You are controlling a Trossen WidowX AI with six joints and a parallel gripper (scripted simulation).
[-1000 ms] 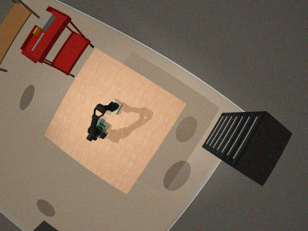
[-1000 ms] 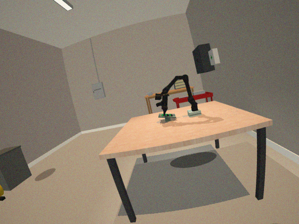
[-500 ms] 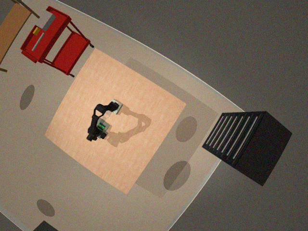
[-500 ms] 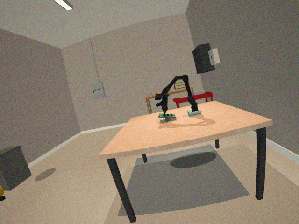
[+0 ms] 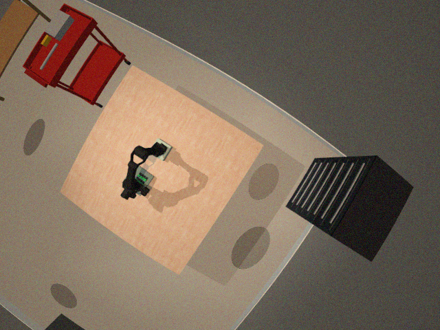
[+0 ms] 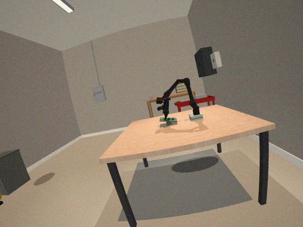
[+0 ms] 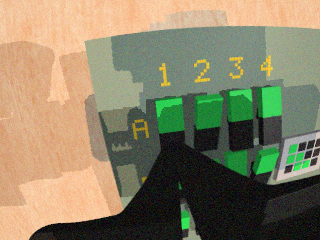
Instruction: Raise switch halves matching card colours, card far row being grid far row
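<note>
The gripper (image 7: 175, 154) is clenched with nothing between its fingers, and its tip points down onto the panel (image 7: 120, 67), at the near end of switch A1 (image 7: 170, 115) in the far row, under the yellow number 1. The panel lies on the worktop (image 6: 195, 136) in front of the arm's base, and the card (image 7: 302, 155) with green and dark squares sits at the right edge of the panel, just beside the switches of column 4. In the far row the green halves of the four switches are visible, while the near row is mostly hidden by the gripper.
</note>
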